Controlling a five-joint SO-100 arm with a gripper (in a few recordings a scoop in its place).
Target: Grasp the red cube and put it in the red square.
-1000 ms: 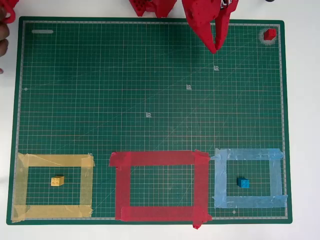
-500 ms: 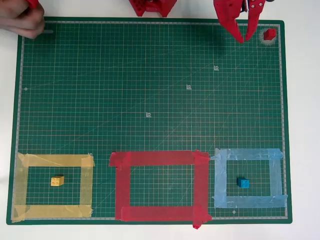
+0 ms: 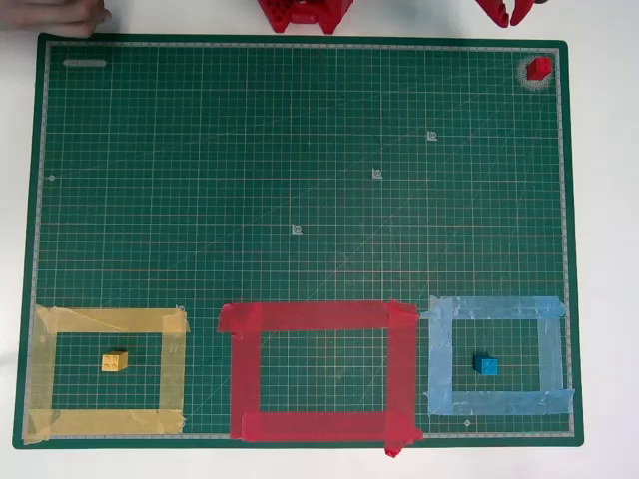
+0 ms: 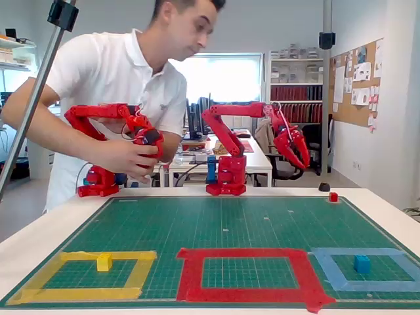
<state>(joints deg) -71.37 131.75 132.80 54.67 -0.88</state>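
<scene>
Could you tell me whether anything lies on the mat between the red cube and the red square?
Nothing visible does. The red cube sits in the mat's far right corner in the overhead view, and only bare green mat lies between it and the red square.

Bright even light, backlit window, sharp

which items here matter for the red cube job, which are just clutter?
Job:
red cube, top-right corner of the mat
red square, empty inside
claw, raised above the table

Clutter:
yellow cube in yellow outline
blue cube in light blue outline
</scene>
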